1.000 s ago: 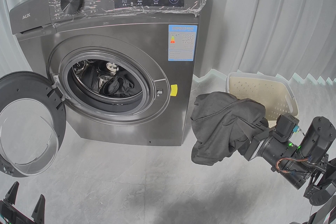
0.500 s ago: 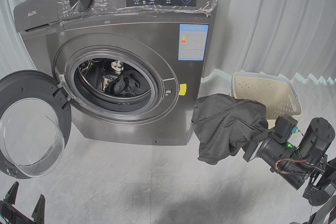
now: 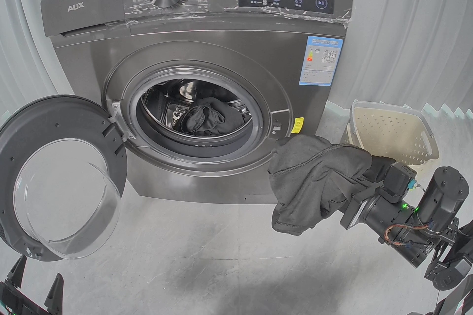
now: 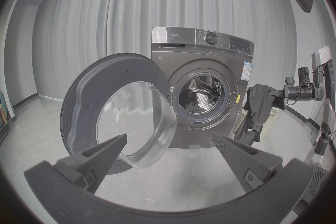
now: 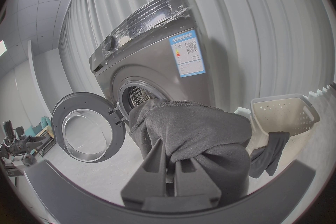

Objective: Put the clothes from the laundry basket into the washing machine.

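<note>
Both fingers of our right gripper (image 5: 170, 162) clamp a dark garment (image 3: 315, 173), which hangs in the air near the laundry basket (image 3: 394, 107), right of the open washing machine (image 3: 197, 45). Our left gripper (image 4: 168, 137) is spread wide, low near the door (image 3: 59, 124).

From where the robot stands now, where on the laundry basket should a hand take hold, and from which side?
Probably the handle slot in the laundry basket at its end on the robot's right, coming from above: the basket stands upright and open, so one finger can drop through the slot and pinch the thin rim.
</note>
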Robot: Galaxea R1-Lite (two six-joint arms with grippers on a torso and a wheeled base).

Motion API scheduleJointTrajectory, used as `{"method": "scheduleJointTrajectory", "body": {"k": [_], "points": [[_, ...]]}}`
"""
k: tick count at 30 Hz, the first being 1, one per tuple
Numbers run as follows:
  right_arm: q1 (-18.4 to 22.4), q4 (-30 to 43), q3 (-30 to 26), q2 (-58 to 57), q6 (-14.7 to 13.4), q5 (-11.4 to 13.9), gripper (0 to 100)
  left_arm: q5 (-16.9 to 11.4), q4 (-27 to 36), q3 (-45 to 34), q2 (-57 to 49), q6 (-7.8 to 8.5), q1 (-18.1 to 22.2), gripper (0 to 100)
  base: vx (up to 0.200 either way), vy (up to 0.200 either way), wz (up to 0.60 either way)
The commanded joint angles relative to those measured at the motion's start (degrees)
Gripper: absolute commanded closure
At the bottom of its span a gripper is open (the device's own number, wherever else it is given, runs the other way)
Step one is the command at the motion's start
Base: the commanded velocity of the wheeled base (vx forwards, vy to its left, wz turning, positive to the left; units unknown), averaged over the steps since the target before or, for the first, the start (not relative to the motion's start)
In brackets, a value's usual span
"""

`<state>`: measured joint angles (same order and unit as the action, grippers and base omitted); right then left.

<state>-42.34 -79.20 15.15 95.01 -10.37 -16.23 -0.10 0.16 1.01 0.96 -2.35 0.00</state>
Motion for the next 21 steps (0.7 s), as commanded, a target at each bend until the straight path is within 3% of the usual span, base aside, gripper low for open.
{"method": "scheduleJointTrajectory", "body": {"k": [1,14,21], "points": [[0.0,-0.1,0.0,0.3,0.0,0.0,100,0.0,0.0,-0.9,-1.0,-0.02,0.0,0,0.0,0.2,0.0],[-1.5,-0.1,0.1,0.7,-1.1,0.0,100,0.0,0.0,-0.9,-1.0,0.07,0.0,0,0.0,0.0,0.0],[-5.4,-0.2,0.5,1.3,-3.7,-0.9,100,0.0,-0.1,-0.9,-1.0,0.59,0.0,0,0.0,0.0,0.0]]}}
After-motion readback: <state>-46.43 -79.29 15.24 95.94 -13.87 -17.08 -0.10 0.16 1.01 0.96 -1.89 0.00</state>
